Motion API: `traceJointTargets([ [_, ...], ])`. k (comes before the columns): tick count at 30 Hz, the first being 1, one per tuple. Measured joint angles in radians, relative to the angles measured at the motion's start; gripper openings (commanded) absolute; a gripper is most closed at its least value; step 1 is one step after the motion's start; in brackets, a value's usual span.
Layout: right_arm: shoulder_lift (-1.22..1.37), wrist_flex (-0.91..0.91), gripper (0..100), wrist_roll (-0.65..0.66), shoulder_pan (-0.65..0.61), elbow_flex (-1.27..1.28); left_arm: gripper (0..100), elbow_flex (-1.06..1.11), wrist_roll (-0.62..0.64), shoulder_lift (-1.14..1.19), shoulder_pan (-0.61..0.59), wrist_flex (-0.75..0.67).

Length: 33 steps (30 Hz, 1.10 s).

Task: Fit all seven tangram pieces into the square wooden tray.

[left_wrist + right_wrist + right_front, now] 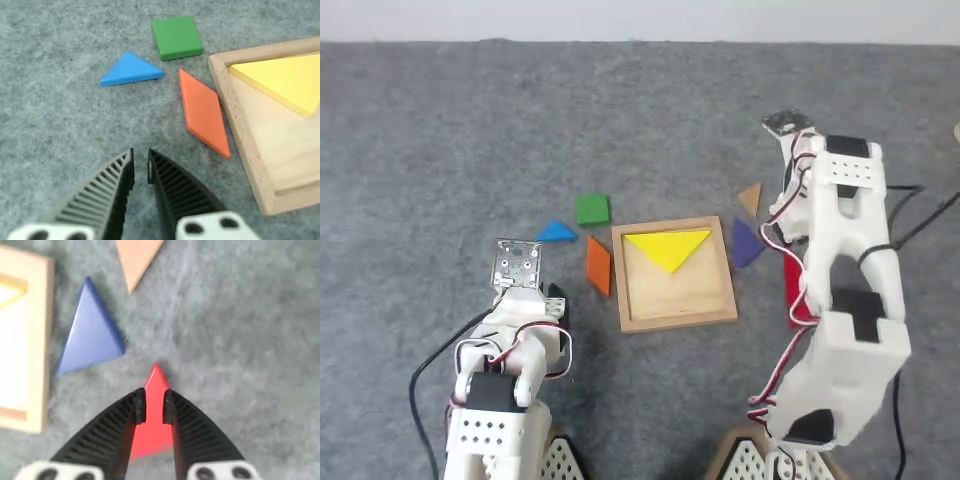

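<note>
Where a grey, felt-like mat (440, 150) covers the table up to a pale wall (620, 20) along its far edge, the square wooden tray (678, 318) lies near the middle, with a yellow triangle (667, 248) against its far rim. Off the tray's right edge, the right gripper (154, 405) hovers above a red triangle (156, 382); a dark blue triangle (746, 243) and a tan triangle (751, 198) lie just beyond. By the left rim lies an orange parallelogram (598, 265), with a green square (592, 208) and a light blue triangle (556, 232) close by. Nearer the front edge, the left gripper (141, 162) has its jaws almost together, holding nothing.
</note>
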Motion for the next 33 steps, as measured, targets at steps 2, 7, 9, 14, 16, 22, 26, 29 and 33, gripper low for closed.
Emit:
traceJointTargets([
  [2,-0.011,0.057,20.7,-0.003,0.0,0.0,5,0.0,0.0,0.0,0.0,0.0],
  [7,-0.012,0.089,37.1,-0.02,0.002,0.103,5,0.0,0.0,0.0,0.0,0.0],
  [9,-0.012,0.031,38.1,-0.029,-0.003,0.164,5,0.0,0.0,0.0,0.0,0.0],
  [14,-0.012,-0.123,37.4,-0.075,0.006,0.292,5,0.0,0.0,0.0,0.0,0.0],
  [16,-0.012,-0.16,37.3,-0.075,0.0,0.327,5,0.0,0.0,0.0,0.0,0.0],
  [22,-0.012,-0.203,36.5,-0.029,0.003,0.364,5,0.0,0.0,0.0,0.0,0.0],
  [26,0.002,-0.203,25.3,-0.021,0.005,0.361,5,0.0,0.0,0.0,0.0,0.0],
  [29,0.014,-0.201,17.3,-0.02,0.011,0.328,5,0.0,0.0,0.0,0.0,0.0],
  [33,0.035,-0.184,13.6,-0.02,0.023,0.278,5,0.0,0.0,0.0,0.0,0.0],
])
